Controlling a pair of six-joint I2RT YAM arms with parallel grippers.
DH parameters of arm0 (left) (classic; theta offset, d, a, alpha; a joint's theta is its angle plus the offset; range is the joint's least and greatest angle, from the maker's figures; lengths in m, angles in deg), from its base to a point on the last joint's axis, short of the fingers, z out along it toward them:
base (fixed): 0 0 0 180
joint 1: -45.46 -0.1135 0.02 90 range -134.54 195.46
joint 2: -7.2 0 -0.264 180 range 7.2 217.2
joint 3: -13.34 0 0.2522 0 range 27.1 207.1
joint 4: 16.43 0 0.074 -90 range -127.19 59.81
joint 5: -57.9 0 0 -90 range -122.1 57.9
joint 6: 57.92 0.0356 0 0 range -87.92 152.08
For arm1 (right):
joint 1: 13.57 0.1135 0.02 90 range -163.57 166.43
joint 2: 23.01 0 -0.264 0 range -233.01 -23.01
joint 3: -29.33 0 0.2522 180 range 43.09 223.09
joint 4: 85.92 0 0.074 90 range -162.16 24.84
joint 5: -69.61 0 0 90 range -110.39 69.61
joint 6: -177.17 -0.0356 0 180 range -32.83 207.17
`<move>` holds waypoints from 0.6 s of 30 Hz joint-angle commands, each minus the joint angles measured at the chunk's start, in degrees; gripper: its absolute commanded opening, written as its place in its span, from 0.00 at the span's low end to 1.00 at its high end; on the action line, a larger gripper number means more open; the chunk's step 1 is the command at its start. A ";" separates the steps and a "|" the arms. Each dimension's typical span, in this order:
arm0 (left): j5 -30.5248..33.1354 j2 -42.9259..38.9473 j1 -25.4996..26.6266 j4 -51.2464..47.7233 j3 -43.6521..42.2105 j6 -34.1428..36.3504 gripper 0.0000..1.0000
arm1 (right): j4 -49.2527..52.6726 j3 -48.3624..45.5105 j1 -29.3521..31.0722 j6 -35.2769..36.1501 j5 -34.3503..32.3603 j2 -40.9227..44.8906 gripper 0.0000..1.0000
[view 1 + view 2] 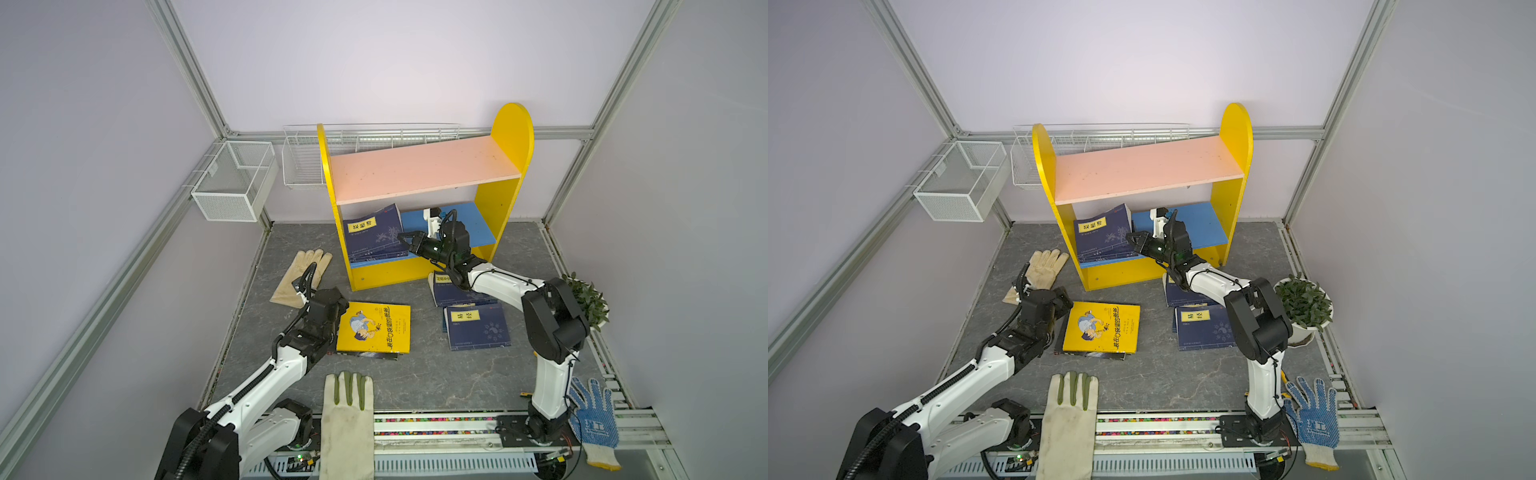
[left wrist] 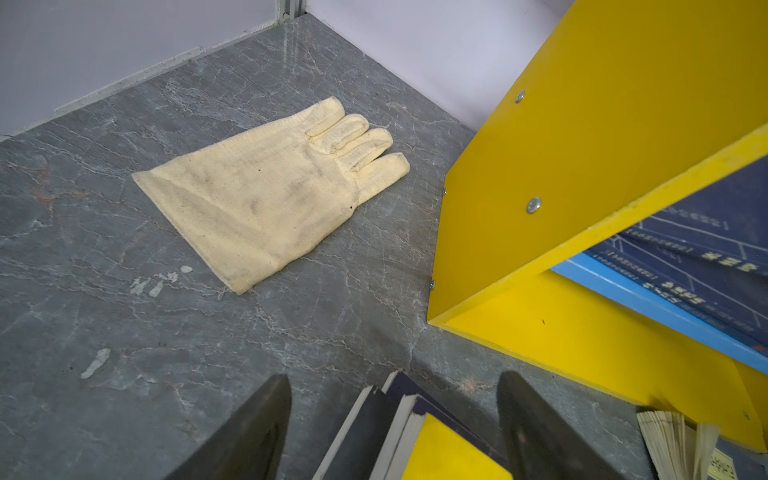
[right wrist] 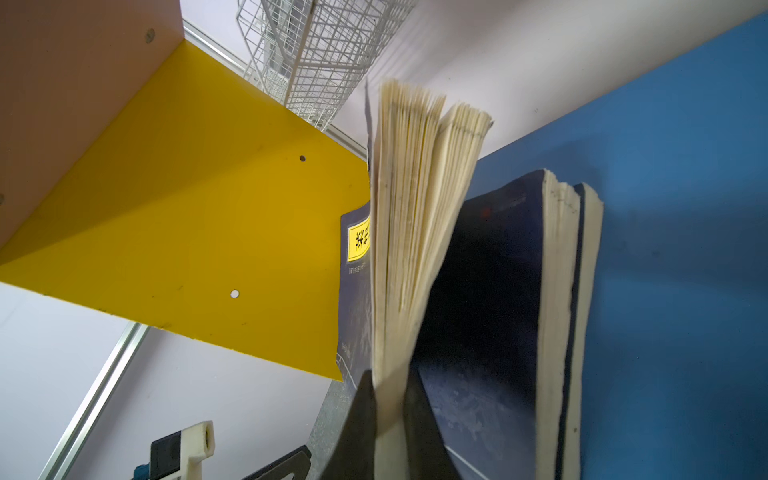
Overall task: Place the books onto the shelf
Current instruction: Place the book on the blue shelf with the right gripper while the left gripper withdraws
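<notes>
**A:** Left wrist first. What is cut off there?

**B:** The left gripper (image 2: 392, 384) shows only two dark fingertips, spread apart and holding nothing. The corner of a book stack sits between them in the picture; I cannot tell whether they touch it. On top lies the yellow book (image 2: 449, 457), cropped by the frame, with dark-covered books (image 2: 361, 424) under it. A fan of pages (image 2: 673, 440) pokes in at the edge, its navy cover partly in sight. Beyond are a beige glove (image 2: 270, 195) on the grey table (image 2: 104, 332) and the shelf (image 2: 582, 145).

**A:** And the right wrist?

**B:** The right gripper (image 3: 390, 399) is pinched tight on the cream pages of a navy book (image 3: 411, 208), which fan out past the fingers. Only a sliver of its yellow-labelled cover shows, and I cannot tell whether the cover is in the pinch too. The flat navy books (image 3: 519, 291) lie on the blue lower board (image 3: 685, 208). A wire basket (image 3: 324, 50) hangs behind.

**A:** The top views?

**B:** In both, the navy book stands tilted at the left end of the lower board, on the flat ones and under the pink upper board (image 1: 424, 170). The left gripper's fingers are hidden under its wrist, beside the yellow book. On the table before the shelf lie a loose navy book (image 1: 478, 328) and a half-covered navy book (image 1: 446, 289) under the right arm. That arm also hides part of a potted plant (image 1: 590, 299). A mesh basket (image 1: 232, 183) hangs on the left wall.
</notes>
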 commanded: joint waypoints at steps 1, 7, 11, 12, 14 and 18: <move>0.08 0.01 -0.27 -0.33 1.40 -0.26 0.78 | 4.23 1.37 1.20 0.98 1.71 -0.76 0.09; -0.51 0.68 -0.27 0.18 1.53 -0.40 0.78 | 13.53 4.29 1.36 5.50 -0.84 -0.20 0.40; -1.44 1.43 -0.27 0.66 2.13 -0.31 0.78 | 26.15 9.89 1.33 13.39 -5.73 0.88 0.49; -1.59 1.50 -0.27 0.74 2.30 -0.11 0.78 | 28.66 10.98 1.35 14.99 -6.83 1.07 0.51; -2.07 1.77 -0.27 1.07 2.71 0.78 0.78 | 33.13 12.74 1.38 17.90 -9.53 1.71 0.54; -2.41 1.99 -0.27 1.27 3.18 1.93 0.78 | 38.16 13.84 1.36 21.37 -15.03 2.97 0.60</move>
